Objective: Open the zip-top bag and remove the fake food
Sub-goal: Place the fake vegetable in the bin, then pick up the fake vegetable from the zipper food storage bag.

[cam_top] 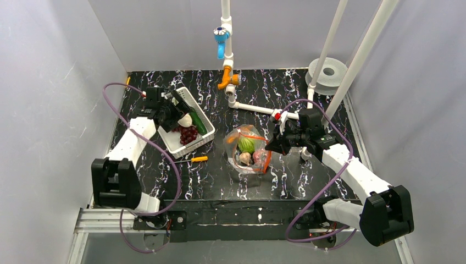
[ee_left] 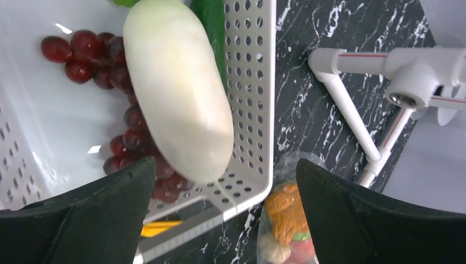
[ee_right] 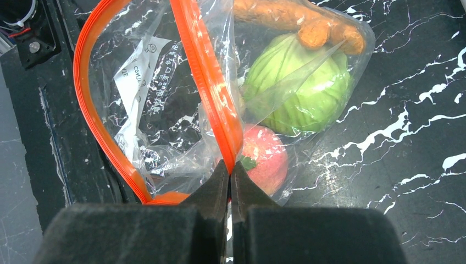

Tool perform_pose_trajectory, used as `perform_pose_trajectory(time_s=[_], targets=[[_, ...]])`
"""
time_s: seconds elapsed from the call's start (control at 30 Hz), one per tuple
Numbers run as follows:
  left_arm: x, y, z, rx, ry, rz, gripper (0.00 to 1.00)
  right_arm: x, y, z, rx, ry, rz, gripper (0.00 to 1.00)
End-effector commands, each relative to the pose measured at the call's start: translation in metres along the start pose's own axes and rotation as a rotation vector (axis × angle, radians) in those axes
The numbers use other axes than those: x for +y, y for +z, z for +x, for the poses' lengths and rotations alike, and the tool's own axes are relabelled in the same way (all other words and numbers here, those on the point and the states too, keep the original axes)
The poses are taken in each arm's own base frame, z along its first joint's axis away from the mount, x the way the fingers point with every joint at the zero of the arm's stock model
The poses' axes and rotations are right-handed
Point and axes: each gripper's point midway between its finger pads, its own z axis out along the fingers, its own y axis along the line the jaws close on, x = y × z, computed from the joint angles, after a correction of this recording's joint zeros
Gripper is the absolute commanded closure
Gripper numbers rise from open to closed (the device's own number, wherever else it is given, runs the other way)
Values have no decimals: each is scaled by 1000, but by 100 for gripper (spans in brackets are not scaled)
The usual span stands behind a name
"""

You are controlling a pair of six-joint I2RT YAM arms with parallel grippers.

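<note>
While the left hand (ee_left: 225, 165) hangs spread wide, gripping nothing, over the basket (ee_left: 253, 82) at ten o'clock on the bench (cam_top: 209, 184), the white radish (ee_left: 176, 93) lies over the grapes (ee_left: 88, 52); a nudge could roll it over the rim. At centre sits the bag (ee_right: 159, 110), cabbage (ee_right: 297, 93) and peach (ee_right: 266, 159) inside. From three o'clock the right hand (ee_right: 229, 176) is clenched on its orange strip (ee_right: 211, 88); a slip would let the mouth sag shut.

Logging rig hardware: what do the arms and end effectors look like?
The left arm and right arm have white link shells and blocky black joint housings; a purple cable loops along each. The left end effector and right end effector are matte black, each with two wedge-shaped fingers.
</note>
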Motion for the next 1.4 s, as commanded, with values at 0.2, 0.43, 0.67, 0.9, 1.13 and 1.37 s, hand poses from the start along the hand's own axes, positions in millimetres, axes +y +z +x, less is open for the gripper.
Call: perform_pose_trajectory(time_s=[0.2,0.43,0.67,0.9,1.13,1.37], targets=[[-36,-76,27,-57,41,406,2,1,-3,-7,-33,-19,-14,99],[-57,-120,74,72,69,644,2,6,-2,-8,-35,-15,-42,99],[-68,-148,126,125,174,736,1,6,0,-5,-29,-10,-46,99],[-85,-161,173,202,263,788,1,6,1,-5,-28,-10,-45,99],[-110,-173,207,284,354,828,1,6,0,-5,-30,-13,-42,99],[-137,-176,244,309,480,798,1,6,1,-4,-29,-15,-44,99]])
